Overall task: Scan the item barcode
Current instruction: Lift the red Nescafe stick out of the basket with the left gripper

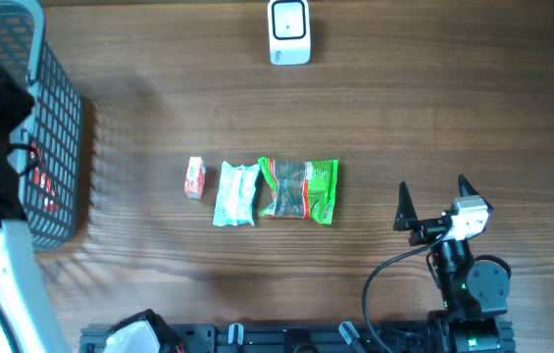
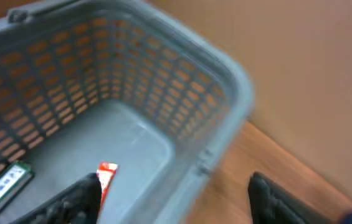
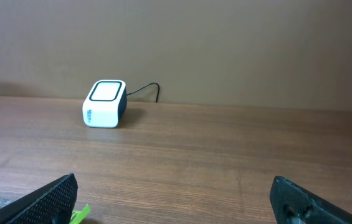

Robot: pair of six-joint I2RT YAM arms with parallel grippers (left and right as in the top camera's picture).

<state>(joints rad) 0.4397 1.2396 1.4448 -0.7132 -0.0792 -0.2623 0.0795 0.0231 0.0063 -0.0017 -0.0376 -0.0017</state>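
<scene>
Overhead, the barcode scanner (image 1: 288,31) stood at twelve o'clock on the table (image 1: 159,275), and the grey basket (image 1: 61,127) at nine. Three packets lay in a row mid-table: a small red packet (image 1: 195,177), then a pale blue packet (image 1: 236,193) touching a green packet (image 1: 299,188) at its three o'clock. The left gripper (image 2: 172,183) hung above the basket, jaws spread, pinching nothing; a red item (image 2: 106,174) lay on the basket floor. The right gripper (image 1: 433,201), at four o'clock, was spread wide and empty.
</scene>
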